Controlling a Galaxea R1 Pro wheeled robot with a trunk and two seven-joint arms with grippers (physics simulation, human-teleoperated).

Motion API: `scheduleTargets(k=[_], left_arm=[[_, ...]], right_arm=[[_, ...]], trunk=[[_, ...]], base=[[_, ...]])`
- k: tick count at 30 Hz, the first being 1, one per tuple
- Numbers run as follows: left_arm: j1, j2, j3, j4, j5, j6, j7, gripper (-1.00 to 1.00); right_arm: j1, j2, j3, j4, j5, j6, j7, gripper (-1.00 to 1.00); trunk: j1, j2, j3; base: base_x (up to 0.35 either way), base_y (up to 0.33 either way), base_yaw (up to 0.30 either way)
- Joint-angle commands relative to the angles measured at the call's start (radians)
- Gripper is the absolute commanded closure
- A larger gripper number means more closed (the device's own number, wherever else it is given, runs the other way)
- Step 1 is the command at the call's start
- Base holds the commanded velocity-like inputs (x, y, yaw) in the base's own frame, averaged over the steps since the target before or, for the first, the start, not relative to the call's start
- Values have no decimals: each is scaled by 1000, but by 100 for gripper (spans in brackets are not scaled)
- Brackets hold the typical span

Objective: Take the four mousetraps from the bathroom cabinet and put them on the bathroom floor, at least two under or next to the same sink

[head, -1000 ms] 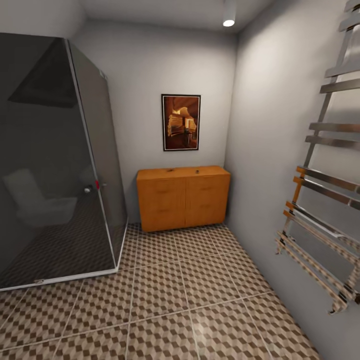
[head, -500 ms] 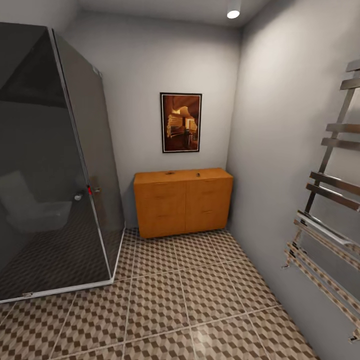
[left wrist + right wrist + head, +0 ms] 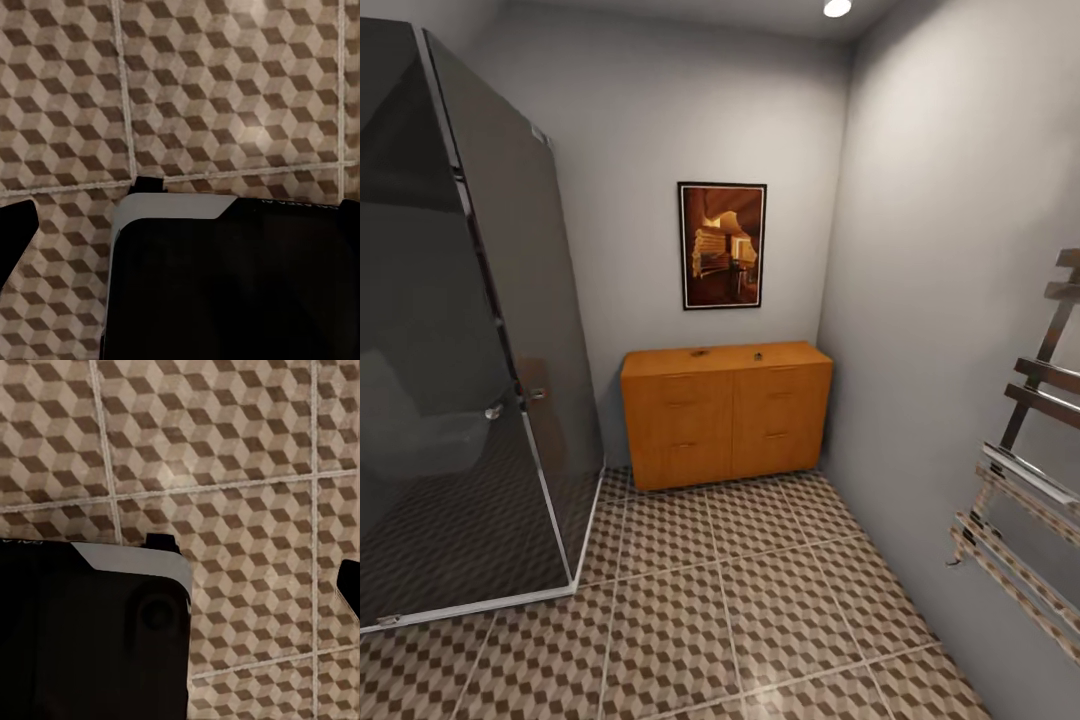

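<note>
Mousetraps first: two small dark specks sit on top of the cabinet [image 3: 726, 415], one toward its left half [image 3: 700, 352] and one nearer the middle [image 3: 757, 355], but they are too tiny from here to say for certain what they are. That orange-brown cabinet stands flush against the far wall, tucked into the corner on the right, its drawer fronts and handles facing us and all closed. Above it hangs a framed picture [image 3: 722, 245] in warm orange tones. On the left, a dark glass shower enclosure [image 3: 460, 340] with a chrome frame rises from the bathroom floor [image 3: 760, 600], whose cube-patterned tiles run right up to the cabinet's base. On the right wall, a chrome towel rail [image 3: 1025, 480] climbs in slanted bars. A ceiling spotlight [image 3: 837, 7] glows at the top.

Down at the wrists, both cameras look straight at cube-patterned tiles and pale grout lines. The left wrist view has a big black body with a pale grey edge [image 3: 225, 277] across the frame, and the right wrist view has the same kind of dark block [image 3: 90, 630]. Left tool, right tool: their fingers are not clearly made out, so whether either is released or clenched I cannot tell.
</note>
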Motion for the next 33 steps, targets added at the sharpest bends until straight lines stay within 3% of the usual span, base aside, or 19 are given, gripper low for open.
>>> scheduleTargets(k=[1, 33], left_arm=[[-1, 0, -8, 1, 9, -4, 0, -100], [-1, 0, -8, 1, 10, -4, 0, -100]], right_arm=[[-2, 0, 6, 3, 5, -3, -5, -100], [-2, 0, 8, 3, 6, -3, -4, -100]], trunk=[[1, -1, -2], [1, -1, -2]], base=[[324, 0, 0], [324, 0, 0]])
